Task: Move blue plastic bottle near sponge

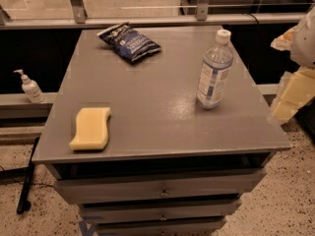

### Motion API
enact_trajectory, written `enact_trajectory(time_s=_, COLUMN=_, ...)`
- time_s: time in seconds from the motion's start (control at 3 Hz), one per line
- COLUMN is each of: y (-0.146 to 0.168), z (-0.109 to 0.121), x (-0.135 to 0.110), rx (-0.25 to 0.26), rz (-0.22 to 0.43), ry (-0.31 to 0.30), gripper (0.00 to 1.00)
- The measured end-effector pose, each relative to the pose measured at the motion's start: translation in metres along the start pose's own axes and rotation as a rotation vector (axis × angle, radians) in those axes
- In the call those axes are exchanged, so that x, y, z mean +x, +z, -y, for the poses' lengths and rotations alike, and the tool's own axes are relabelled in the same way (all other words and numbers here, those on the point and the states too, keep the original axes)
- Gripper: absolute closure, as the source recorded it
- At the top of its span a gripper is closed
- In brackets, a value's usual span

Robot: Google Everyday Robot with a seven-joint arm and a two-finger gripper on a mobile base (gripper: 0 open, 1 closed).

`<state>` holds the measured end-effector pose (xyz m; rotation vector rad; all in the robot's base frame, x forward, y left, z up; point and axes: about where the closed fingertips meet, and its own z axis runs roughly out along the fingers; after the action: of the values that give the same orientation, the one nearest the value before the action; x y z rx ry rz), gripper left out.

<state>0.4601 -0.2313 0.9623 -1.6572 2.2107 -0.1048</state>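
While checking layout, noted blue plastic bottle (pixel 213 75) upright on table (pixel 162 132) right side, untouched, well apart from sponge (pixel 91 128) at front-left. Located gripper (pixel 289 102) off right edge, probably staged for side approach; it is open.

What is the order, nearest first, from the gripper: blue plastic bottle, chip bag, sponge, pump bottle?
1. Blue plastic bottle, right side, toward the gripper at the right edge.
2. Chip bag, back, and sponge, front left: too close to call.
3. Pump bottle, far left.

bottle (pixel 213 77) label, chip bag (pixel 129 42) print illegible — tool (pixel 295 95) at right edge
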Motion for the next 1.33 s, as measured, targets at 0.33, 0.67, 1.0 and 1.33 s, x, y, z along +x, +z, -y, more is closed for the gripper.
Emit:
enact_trajectory(time_s=0.33, y=0.035, z=0.043, x=0.020, rx=0.066, rz=0.080, ry=0.057, gripper=0.00)
enact_trajectory(time_s=0.67, y=0.062, z=0.077, x=0.025, rx=0.108, rz=0.197, ry=0.109, gripper=0.00)
enact_trajectory(time_s=1.0, y=0.097, z=0.098, x=0.005, rx=0.062, rz=0.434, ry=0.241, gripper=0.00)
enact_trajectory(time_s=1.33, y=0.105, z=0.091, x=-0.022, rx=-0.023, rz=0.614, ry=0.311, gripper=0.00)
